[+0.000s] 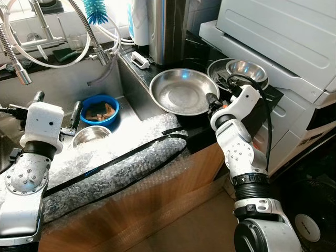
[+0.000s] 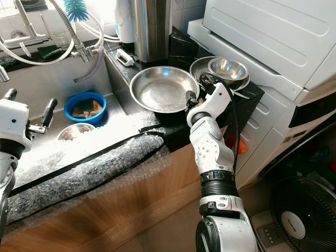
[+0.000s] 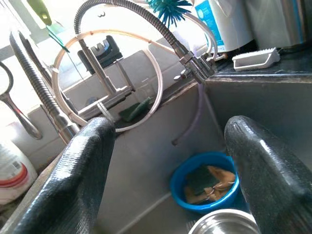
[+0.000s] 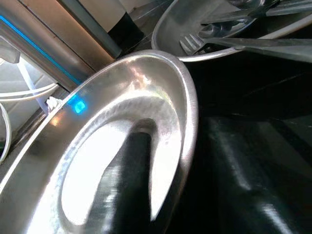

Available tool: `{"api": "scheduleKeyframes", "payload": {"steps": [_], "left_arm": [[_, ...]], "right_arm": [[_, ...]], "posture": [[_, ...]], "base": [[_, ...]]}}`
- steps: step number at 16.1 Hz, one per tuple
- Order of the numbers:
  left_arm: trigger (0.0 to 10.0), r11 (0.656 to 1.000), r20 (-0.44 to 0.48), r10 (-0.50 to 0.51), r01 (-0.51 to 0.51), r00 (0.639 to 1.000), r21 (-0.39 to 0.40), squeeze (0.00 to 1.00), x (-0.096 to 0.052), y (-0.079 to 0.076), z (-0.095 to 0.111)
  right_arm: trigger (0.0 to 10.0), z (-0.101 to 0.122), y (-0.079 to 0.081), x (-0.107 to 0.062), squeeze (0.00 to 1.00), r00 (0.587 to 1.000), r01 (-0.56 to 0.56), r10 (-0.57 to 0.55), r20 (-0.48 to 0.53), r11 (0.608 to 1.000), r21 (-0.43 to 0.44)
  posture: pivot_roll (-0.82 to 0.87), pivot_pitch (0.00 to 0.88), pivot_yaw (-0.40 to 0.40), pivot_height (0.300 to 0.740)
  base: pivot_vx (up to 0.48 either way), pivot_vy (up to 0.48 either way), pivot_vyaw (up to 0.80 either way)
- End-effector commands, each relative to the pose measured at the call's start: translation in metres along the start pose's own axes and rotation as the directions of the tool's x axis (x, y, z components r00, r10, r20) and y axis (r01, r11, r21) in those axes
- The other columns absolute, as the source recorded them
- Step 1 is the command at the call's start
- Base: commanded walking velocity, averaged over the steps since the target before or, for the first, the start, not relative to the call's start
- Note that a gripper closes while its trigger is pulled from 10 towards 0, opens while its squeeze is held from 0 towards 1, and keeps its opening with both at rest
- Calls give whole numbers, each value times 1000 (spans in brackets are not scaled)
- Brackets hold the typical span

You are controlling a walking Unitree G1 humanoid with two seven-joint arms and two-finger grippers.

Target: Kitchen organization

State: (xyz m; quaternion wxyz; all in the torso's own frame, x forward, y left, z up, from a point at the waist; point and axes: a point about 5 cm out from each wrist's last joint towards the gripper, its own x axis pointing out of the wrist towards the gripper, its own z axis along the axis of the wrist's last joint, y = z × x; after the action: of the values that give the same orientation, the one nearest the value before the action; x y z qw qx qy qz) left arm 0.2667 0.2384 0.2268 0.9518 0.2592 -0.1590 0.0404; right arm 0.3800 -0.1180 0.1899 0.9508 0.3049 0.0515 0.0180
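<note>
Kitchen organization, early stage. We judge most of the work still ahead: a blue bowl (image 1: 99, 112) holding sponges and a small steel bowl (image 1: 90, 135) sit in the sink (image 1: 63, 86), while a second steel bowl (image 2: 228, 70) and cutlery rest on a plate beyond the large steel pan (image 1: 184, 91). That pan lies on the dark counter just right of the sink. Our right gripper (image 2: 195, 98) pinches the pan's right rim, one finger (image 4: 127, 185) inside the dish and the other outside, nearly closed on the thin wall. Our left gripper (image 3: 170, 165) hangs over the sink, fingers spread wide, holding nothing.
</note>
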Motion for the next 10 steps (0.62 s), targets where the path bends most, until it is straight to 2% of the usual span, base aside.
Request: {"api": "scheduleKeyframes", "payload": {"steps": [1, 6, 10], "left_arm": [[10000, 999, 11, -19, 19, 1000, 31, 0, 2, -1, 2], [10000, 991, 47, -49, 43, 998, 124, 0, 5, -6, 8], [10000, 989, 69, -35, 25, 997, 148, 0, 6, -5, 13]], "right_arm": [[0, -4, 0, 1, 0, 1000, 9, -9, -29, 1000, 4], [0, -5, 1, 2, 0, 1000, 3, -3, -28, 1000, 11], [0, -4, 1, 1, 0, 1000, -8, 8, 2, 999, 36]], "posture": [[101, 82, -33, 740], [105, 77, -33, 740], [107, 75, -32, 740]], "base": [[0, 0, 0], [0, 0, 0], [0, 0, 0]]}}
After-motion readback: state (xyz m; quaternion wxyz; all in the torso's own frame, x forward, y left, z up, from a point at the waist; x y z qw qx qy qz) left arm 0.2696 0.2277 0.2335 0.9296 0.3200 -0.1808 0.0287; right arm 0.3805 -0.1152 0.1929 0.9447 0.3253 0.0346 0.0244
